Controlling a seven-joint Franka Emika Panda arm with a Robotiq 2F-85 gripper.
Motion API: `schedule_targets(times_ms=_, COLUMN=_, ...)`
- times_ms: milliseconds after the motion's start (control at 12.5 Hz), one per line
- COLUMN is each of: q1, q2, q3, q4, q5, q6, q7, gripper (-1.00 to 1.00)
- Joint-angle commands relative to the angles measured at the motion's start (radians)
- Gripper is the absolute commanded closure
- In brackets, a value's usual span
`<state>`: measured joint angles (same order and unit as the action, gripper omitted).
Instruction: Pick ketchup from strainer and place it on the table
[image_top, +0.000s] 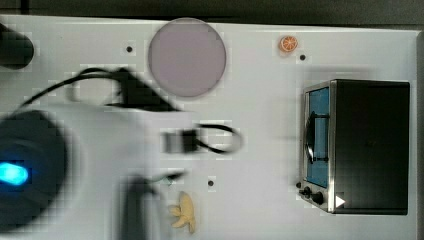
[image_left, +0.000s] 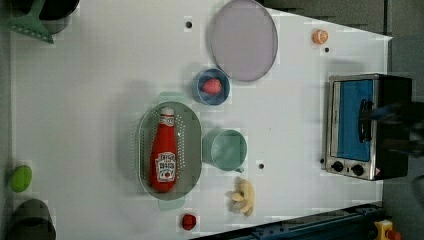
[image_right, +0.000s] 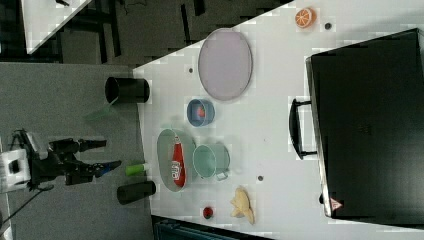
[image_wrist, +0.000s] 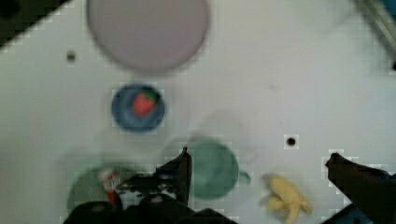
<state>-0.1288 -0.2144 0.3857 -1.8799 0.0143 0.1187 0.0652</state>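
Observation:
The ketchup (image_left: 165, 152), a red squeeze bottle with a white label and cap, lies lengthwise in the pale green oval strainer (image_left: 192, 131) on the white table (image_left: 90, 100). The right view has the ketchup (image_right: 177, 162) in the strainer (image_right: 165, 145) too. In the wrist view my gripper (image_wrist: 259, 154) hangs high above the table and is open, with nothing between its dark fingers (image_wrist: 183, 170). The ketchup's cap end (image_wrist: 109, 179) and part of the strainer (image_wrist: 84, 186) peek out beside one finger. My blurred arm (image_top: 90, 150) covers the strainer in the top view.
A green cup (image_left: 227, 150) touches the strainer's side. A blue bowl (image_left: 222, 95) holds a strawberry-like fruit. A grey plate (image_left: 243, 39), an orange slice (image_left: 320, 36), a toaster oven (image_left: 367, 127), a banana (image_left: 244, 196) and a small red object (image_left: 188, 221) lie around.

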Motion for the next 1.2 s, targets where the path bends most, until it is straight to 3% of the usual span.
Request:
schedule_targets(times_ms=80, q1=0.038, q2=0.077, q3=0.15, q4=-0.014, q5=0.001, q6=0.015, q7=0.044, gripper=-1.0)
schedule_targets(times_ms=400, q1=0.04, q2=0.152, q3=0.329, q4=-0.029, q5=-0.002, q6=0.072, q7=0.059, gripper=-1.0)
schedule_targets(times_ms=640, q1=0.041, q2=0.207, q3=0.414, q4=-0.11, q5=-0.003, q6=0.192, q7=0.059, gripper=-1.0)
schedule_targets(times_ms=960, q1=0.042, q2=0.277, q3=0.46, q4=-0.292, q5=-0.016, q6=0.49, q7=0.059, gripper=-1.0)
schedule_targets(times_ms=1200, q1=0.043, q2=0.351, q3=0.456, q4=-0.396, q5=-0.115, q6=0.695, q7=0.059, gripper=-1.0)
